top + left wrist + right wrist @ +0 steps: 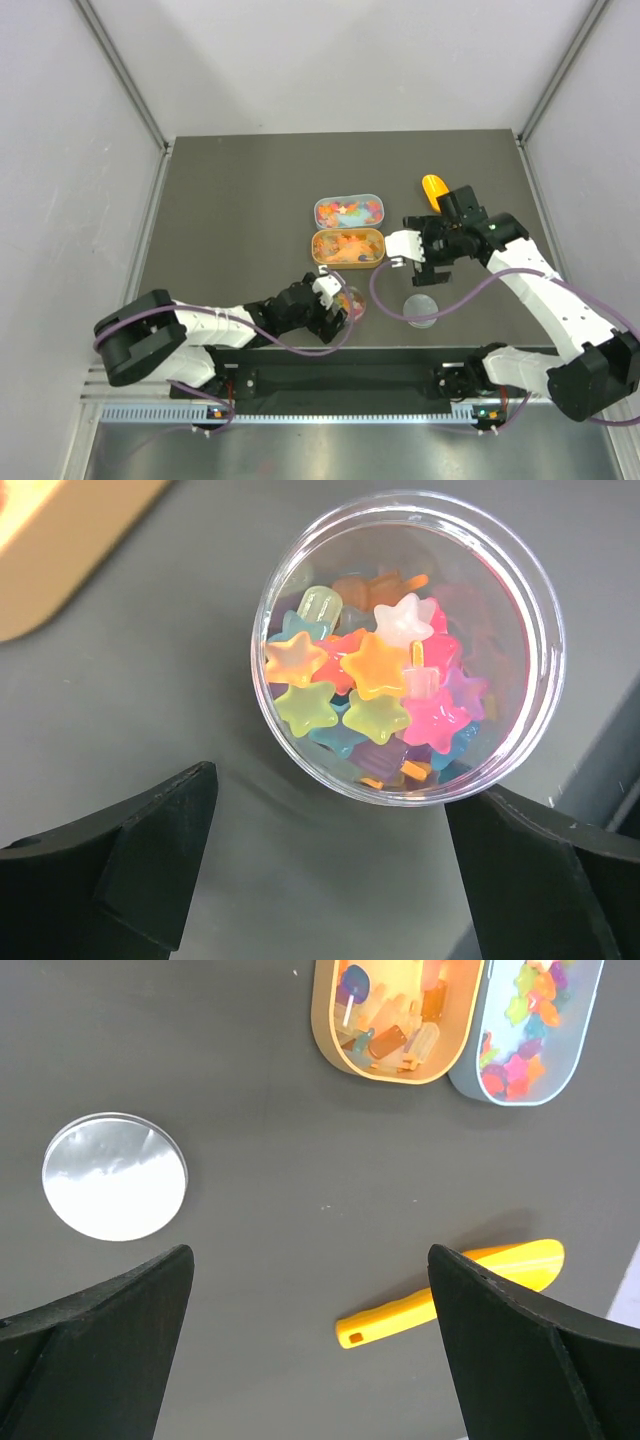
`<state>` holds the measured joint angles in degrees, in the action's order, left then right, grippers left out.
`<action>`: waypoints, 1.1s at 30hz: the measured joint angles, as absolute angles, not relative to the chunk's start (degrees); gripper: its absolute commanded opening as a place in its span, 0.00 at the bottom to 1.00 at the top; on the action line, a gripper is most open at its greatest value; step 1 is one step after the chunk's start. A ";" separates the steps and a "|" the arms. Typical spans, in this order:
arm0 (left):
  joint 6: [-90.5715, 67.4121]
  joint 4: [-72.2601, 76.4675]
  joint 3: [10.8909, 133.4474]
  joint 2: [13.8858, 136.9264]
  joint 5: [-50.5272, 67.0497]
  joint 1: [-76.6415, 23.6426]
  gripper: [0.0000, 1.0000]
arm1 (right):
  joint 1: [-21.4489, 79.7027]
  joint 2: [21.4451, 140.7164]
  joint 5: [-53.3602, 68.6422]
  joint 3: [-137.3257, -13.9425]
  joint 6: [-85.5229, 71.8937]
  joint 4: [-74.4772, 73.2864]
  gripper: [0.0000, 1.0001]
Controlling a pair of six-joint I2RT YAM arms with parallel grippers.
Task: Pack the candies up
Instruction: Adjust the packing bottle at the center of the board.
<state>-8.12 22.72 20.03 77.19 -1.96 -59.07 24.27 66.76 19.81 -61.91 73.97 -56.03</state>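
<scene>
clear plastic jar (538, 670) stands near the table's (230, 200) near edge, about midway along it, with star-shaped candies (375, 665) inside. left gripper (330, 820) is spread wide just short of the jar, gripping nothing. more candies lie in an orange tray (322, 1010) and a blue tray (470, 1078), side by side toward the middle. right gripper (310, 1280) hangs wide open and empty over a yellow scoop (395, 1318) toward the right edge. a round lid (115, 1175) lies nearer the near edge.

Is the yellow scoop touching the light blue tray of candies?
Apart. The right wrist view shows a strip of bare table between the scoop and the rounded end of the blue tray.
</scene>
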 measured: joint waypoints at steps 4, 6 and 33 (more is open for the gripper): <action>-10.55 26.06 20.51 80.09 -5.76 -60.18 0.98 | 24.18 66.76 19.81 -61.91 77.23 -56.12 1.00; -12.25 27.40 21.02 81.52 -7.68 -61.58 0.98 | 23.57 66.83 20.12 -61.91 78.67 -56.12 1.00; -16.75 29.47 21.02 82.54 -10.20 -68.60 0.98 | 19.49 71.29 31.27 -48.01 109.73 -61.60 1.00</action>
